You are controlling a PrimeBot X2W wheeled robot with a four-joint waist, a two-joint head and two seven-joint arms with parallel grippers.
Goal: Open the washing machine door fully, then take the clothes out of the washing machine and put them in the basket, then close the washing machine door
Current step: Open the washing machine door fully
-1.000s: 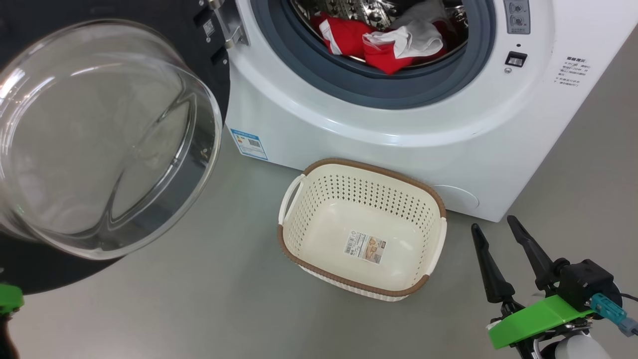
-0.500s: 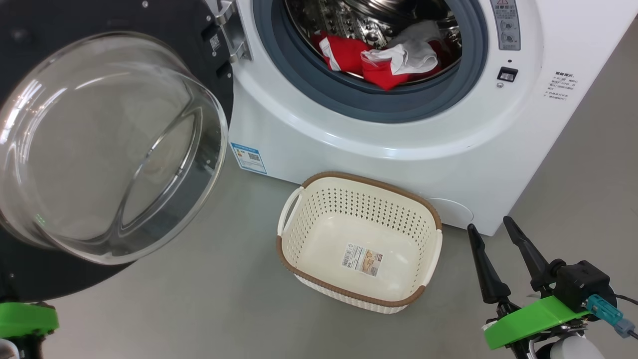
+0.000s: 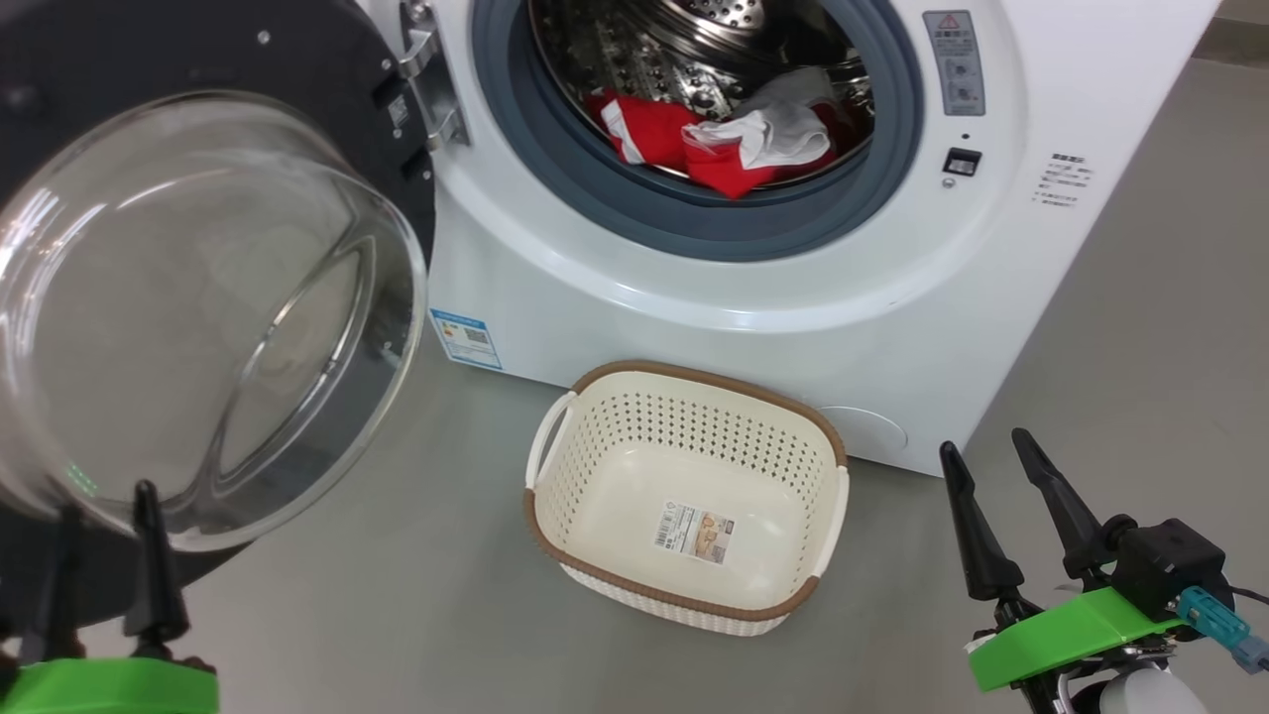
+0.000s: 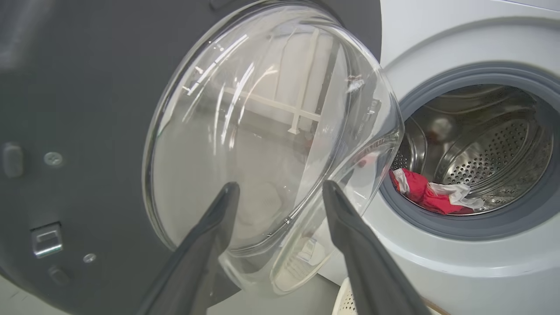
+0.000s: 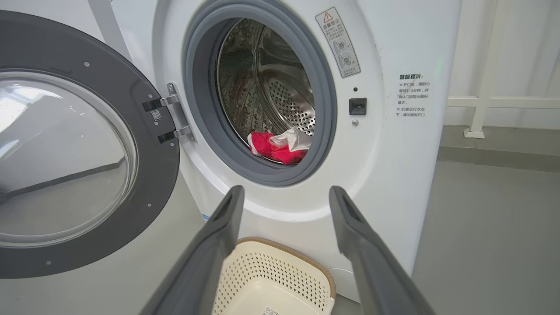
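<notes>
The washing machine door stands wide beside the washing machine. We should send our spread, empty right tool into its drum, pinch the clothes deep, then lift them to the basket at its foot. Our left tool is spread too.

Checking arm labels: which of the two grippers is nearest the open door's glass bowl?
The left gripper, lower left in the head view, fingers before the washing machine door. The right gripper is far right, past the basket.
</notes>
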